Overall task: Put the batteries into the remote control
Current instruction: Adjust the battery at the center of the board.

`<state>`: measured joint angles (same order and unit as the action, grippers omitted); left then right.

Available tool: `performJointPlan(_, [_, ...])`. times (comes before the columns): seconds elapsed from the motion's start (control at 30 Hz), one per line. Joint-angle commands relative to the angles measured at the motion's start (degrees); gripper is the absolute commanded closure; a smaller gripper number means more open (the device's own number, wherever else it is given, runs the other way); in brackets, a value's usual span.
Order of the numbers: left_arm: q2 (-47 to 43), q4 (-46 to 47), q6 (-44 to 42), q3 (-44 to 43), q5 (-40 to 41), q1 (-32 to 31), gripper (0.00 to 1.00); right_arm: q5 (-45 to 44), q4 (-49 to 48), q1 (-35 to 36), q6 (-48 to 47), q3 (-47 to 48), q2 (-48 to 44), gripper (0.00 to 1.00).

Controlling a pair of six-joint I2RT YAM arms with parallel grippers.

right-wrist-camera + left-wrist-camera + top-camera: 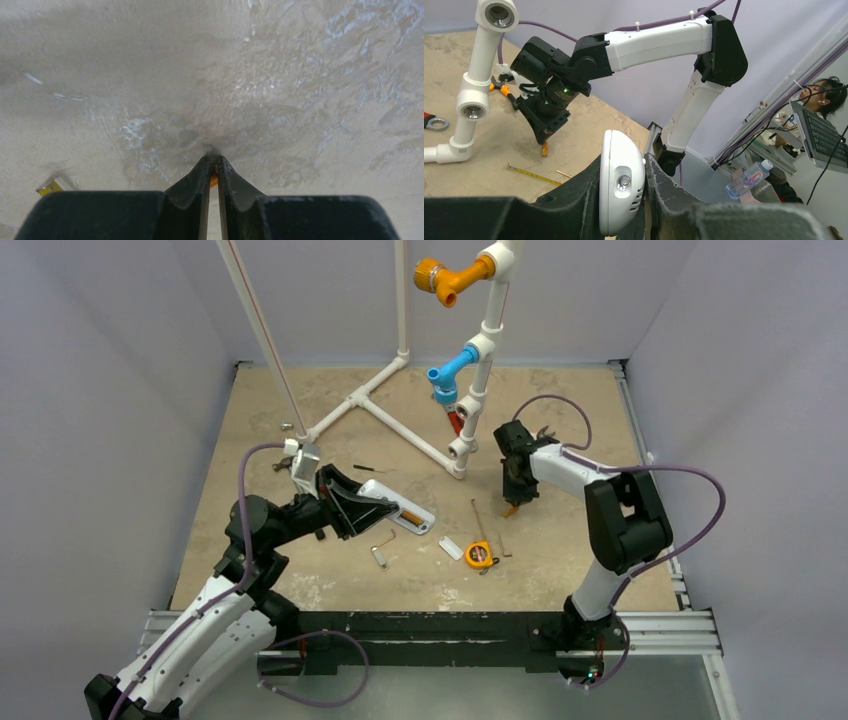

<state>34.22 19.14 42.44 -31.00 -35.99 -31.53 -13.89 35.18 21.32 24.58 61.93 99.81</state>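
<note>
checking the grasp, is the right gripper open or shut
Shut: the right gripper pinches an orange battery between its fingers.

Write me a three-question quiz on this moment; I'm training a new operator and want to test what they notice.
1. True or false: the left gripper is shut on the remote control.
2. What does the right gripper pinch between its jaws? A) a battery B) a screw C) nothing
3. In the top view, which gripper is nearer the tape measure?
Key: 1 true; 2 A; 3 the right.
</note>
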Motion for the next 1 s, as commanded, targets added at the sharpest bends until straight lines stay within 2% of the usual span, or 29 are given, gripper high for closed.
performJointPlan(0.0, [-0.6,3.4,0.4,0.4,-0.2,0.1,1.00,-0.6,5.2,0.0,1.0,-2.0,-2.4,0.89])
performJointPlan(0.5, [-0.7,5.2,1.7,1.2,-0.4,0.1,1.00,6.2,4.5,0.5,1.0,-8.0,-8.8,0.88])
performJointPlan(0.73, [-0.6,5.7,2.0,1.1,-0.6,0.1,1.00,8.7,3.7,0.4,0.7,-7.5,-11.0,0.87])
performJointPlan(0.97, [-1.3,4.7,1.7,1.2,0.2,0.1,1.00,4.9,-0.2,0.5,-0.6,-9.3,-19.3,0.87])
